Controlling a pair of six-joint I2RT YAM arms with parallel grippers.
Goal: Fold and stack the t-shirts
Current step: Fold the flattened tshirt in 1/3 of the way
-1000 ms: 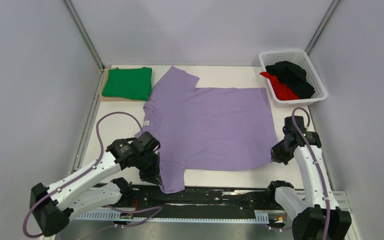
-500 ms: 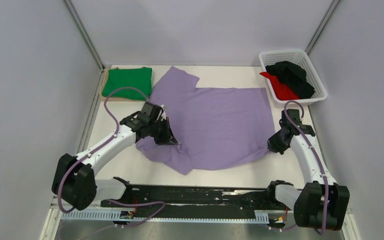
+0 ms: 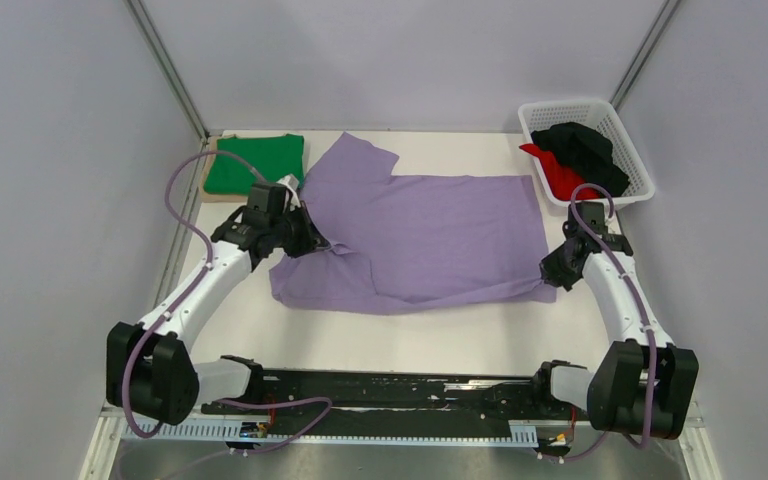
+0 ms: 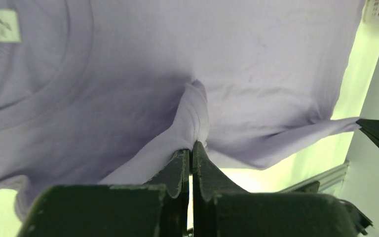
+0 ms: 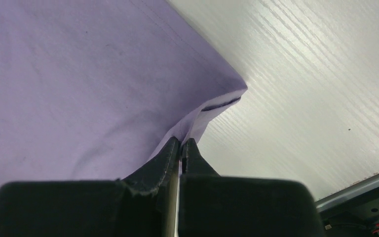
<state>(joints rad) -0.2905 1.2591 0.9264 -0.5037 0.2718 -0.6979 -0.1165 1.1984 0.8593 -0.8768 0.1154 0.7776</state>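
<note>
A large lilac t-shirt lies across the middle of the table, its near half being doubled over toward the back. My left gripper is shut on a bunched fold of its cloth near the collar side; the left wrist view shows the lilac cloth pinched at the fingertips. My right gripper is shut on the near right corner of the lilac t-shirt, cloth caught between its tips. A folded green t-shirt rests at the back left. Black and red t-shirts lie in the basket.
The white lattice basket stands at the back right corner. A flat tan board lies under the green shirt by the left wall. Bare white table runs along the near edge, before the black rail carrying the arm bases.
Both grippers moved away from the near edge toward the back, carrying the lilac shirt's near edge with them. The near sleeve and hem are now being folded over the shirt's body.
</note>
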